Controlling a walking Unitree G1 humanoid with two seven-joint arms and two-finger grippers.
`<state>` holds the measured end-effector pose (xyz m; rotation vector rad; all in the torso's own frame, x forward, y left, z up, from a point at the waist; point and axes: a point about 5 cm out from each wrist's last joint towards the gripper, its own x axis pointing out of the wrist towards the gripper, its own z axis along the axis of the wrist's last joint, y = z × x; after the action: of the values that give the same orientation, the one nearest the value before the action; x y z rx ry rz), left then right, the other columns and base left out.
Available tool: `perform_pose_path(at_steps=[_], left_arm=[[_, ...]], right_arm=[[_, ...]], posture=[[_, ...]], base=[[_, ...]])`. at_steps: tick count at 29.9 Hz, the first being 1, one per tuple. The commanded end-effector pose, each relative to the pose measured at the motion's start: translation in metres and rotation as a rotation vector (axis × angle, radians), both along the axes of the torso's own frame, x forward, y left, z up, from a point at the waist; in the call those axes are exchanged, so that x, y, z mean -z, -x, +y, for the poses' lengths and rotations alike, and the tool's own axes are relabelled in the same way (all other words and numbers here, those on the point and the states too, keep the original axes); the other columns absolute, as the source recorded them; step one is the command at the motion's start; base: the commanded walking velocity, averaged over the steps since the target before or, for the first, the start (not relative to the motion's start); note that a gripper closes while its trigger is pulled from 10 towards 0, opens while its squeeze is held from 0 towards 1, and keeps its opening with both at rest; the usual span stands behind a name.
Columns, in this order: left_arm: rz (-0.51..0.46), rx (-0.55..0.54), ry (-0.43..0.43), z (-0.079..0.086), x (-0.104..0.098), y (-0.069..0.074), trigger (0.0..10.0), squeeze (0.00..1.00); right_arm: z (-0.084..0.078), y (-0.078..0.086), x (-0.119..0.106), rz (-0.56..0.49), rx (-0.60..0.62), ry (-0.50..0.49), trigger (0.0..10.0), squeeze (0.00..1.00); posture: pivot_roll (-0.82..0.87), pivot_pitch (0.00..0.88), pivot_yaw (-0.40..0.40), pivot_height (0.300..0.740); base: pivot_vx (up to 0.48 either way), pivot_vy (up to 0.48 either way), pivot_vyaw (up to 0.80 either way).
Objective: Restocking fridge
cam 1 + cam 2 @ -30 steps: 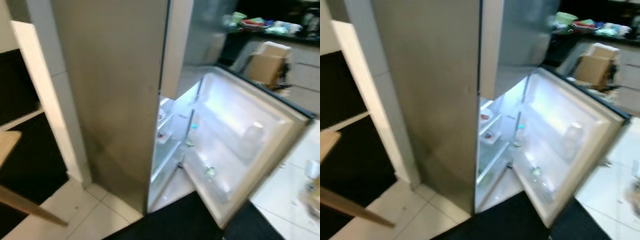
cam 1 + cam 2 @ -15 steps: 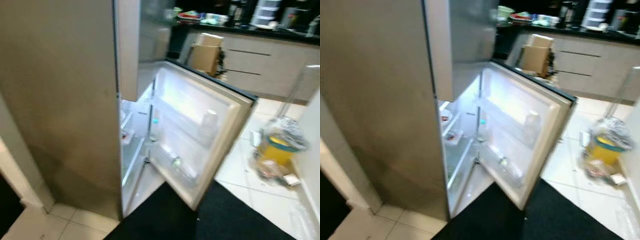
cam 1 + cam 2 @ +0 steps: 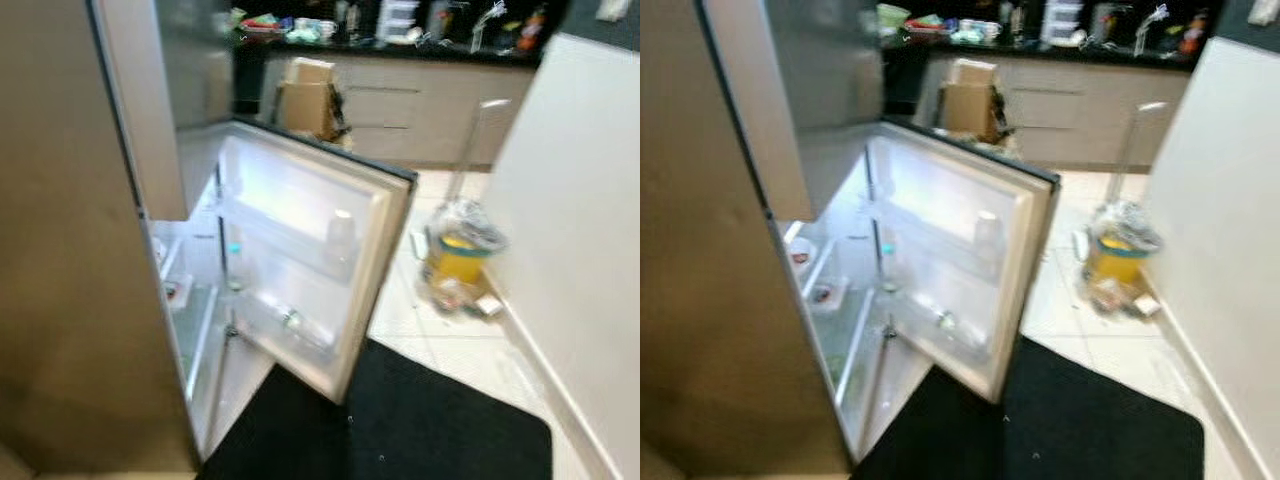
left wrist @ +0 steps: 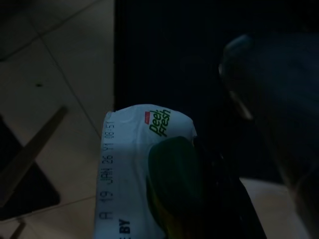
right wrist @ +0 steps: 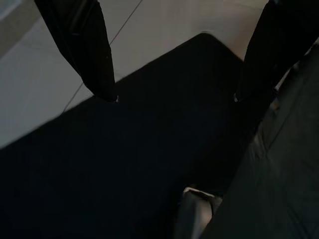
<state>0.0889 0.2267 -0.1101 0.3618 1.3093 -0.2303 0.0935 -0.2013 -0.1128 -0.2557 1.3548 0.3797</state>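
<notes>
The steel fridge point(image 3: 60, 260) stands on the left with its lower door point(image 3: 300, 240) swung wide open and the inside lit. A pale bottle point(image 3: 341, 235) stands in the upper door bin, with small items lower in the door. Small dishes sit on the inner shelves point(image 3: 825, 295). In the dim left wrist view my left gripper point(image 4: 197, 159) is shut on a white packet point(image 4: 129, 164) with a green label, hanging over tiles and mat. My right gripper point(image 5: 172, 97) hangs open above the black mat point(image 5: 124, 159), nothing between its fingers.
A black mat point(image 3: 430, 420) lies in front of the fridge door. A plastic bag with a yellow container point(image 3: 460, 255) sits on the tiles by a white wall point(image 3: 580, 220) on the right. A cardboard box point(image 3: 308, 95) and a cluttered dark counter point(image 3: 400, 35) are behind.
The camera has swung to the right: the fridge now sits further left in view, and the bag on the floor and the white wall have come into view. The door stays open.
</notes>
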Motion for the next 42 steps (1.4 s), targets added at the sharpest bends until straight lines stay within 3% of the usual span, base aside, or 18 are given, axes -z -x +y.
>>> perform_pose_path(at_steps=[1, 30, 42], left_arm=[[-0.014, 0.019, -0.003, -0.0021, -0.0008, -0.0053, 10.0, 0.0], [-0.028, 0.018, 0.002, -0.0068, 0.0002, -0.005, 10.0, 0.0], [-0.026, 0.022, -0.001, -0.0067, 0.0001, -0.0057, 10.0, 0.0]], right_arm=[[0.0059, -0.0066, -0.0009, -0.029, -0.004, -0.024, 10.0, 0.0], [0.0054, -0.008, -0.0012, -0.042, 0.009, -0.018, 10.0, 0.0], [0.006, -0.0097, -0.0016, -0.056, 0.006, -0.017, 10.0, 0.0]], posture=[[-0.03, 0.0, 0.004, 0.74], [-0.03, 0.0, 0.001, 0.74], [-0.03, 0.0, 0.004, 0.74]], base=[[0.0, 0.0, -0.8], [0.0, 0.0, -0.78], [0.0, 0.0, 0.0]])
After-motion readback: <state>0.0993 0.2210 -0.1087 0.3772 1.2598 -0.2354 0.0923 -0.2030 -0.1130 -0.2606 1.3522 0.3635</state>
